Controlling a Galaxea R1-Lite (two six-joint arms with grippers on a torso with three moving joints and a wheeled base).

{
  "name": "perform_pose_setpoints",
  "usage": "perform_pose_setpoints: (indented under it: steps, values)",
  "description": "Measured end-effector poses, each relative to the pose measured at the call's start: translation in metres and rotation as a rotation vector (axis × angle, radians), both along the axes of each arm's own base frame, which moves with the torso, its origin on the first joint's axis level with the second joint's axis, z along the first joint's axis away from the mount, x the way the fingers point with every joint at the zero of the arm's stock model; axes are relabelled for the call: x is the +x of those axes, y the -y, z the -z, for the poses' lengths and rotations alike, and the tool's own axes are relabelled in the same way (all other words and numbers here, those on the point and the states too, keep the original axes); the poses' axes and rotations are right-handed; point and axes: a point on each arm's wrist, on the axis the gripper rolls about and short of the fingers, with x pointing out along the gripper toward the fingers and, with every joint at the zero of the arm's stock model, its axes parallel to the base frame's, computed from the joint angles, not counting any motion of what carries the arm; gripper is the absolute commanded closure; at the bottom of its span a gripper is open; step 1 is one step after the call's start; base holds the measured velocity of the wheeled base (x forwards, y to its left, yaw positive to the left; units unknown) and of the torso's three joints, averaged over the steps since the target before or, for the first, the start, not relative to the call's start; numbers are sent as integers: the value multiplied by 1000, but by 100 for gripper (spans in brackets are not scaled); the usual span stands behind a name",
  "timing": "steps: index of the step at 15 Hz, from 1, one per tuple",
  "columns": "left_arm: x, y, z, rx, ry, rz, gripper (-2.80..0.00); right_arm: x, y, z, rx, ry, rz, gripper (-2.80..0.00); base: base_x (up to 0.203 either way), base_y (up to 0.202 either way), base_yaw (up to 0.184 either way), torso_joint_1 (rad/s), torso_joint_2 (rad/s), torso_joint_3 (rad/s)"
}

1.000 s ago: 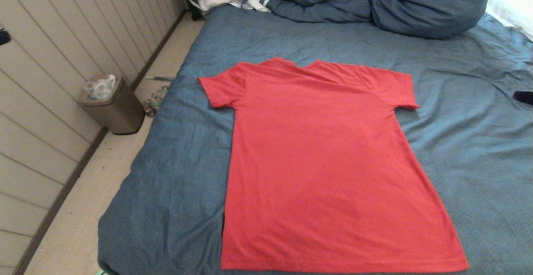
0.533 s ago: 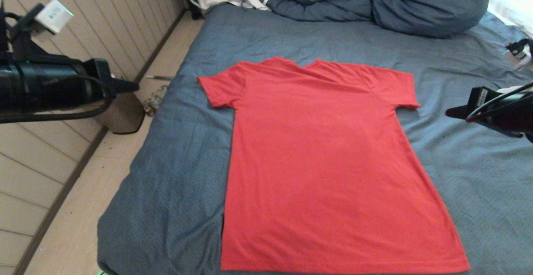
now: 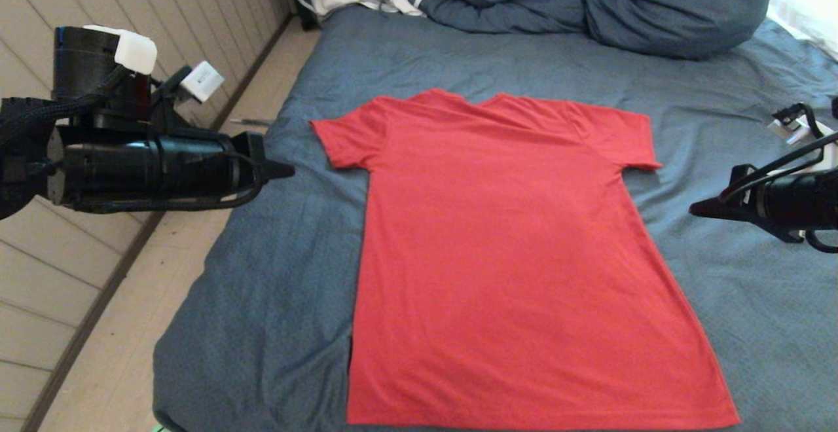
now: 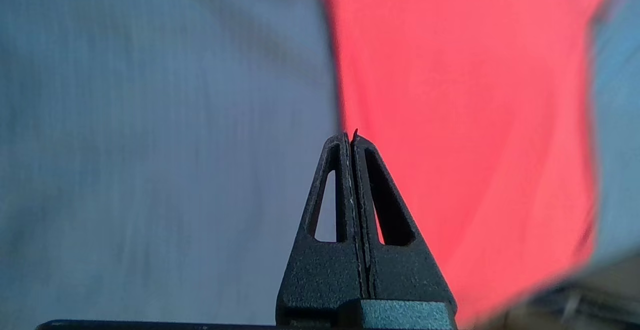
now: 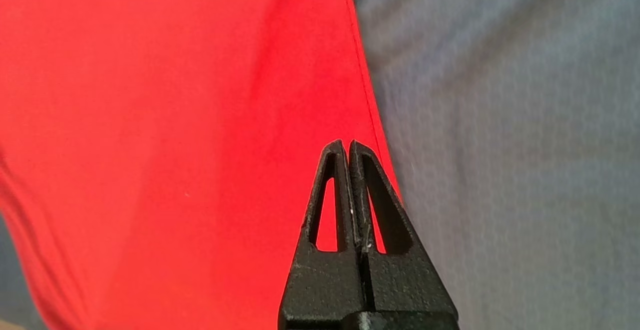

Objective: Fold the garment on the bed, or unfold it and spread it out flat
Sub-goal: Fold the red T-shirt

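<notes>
A plain red short-sleeved crew-neck T-shirt [image 3: 517, 255] lies spread flat, collar toward the far end, on the wrinkled slate-blue sheet of a wide bed [image 3: 275, 301], midway between two black robot grippers that point inward at it from either side. The left gripper [image 3: 287, 171] hangs above the bed's left edge, near the shirt's left sleeve but apart from it, its two fingers pressed together and holding nothing; its wrist view shows the tips [image 4: 350, 139] lined up over the shirt's side seam [image 4: 450, 120]. The right gripper [image 3: 695, 209] hovers over bare sheet to the right of the shirt, below the right sleeve, jaws likewise closed and empty, tips [image 5: 347, 145] near the red side edge [image 5: 175, 120]. Both forearms reach in roughly level. A bunched dark-blue duvet [image 3: 589, 0] is heaped at the far end of the bed.
</notes>
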Motion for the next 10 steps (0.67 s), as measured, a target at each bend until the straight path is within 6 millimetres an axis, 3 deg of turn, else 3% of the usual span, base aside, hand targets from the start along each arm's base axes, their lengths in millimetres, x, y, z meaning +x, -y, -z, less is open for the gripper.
perform_pose_setpoints:
  steps: [6, 10]
  values:
    - [58, 19, 2, -81, 42, -30, 0, 34, 23, -20, -32, 99, 50, 0, 0, 0, 0, 0, 0, 0]
    - [90, 24, 6, -87, 82, -101, 0, 68, 42, -12, -39, 114, 81, 0, 0, 0, 0, 0, 0, 0]
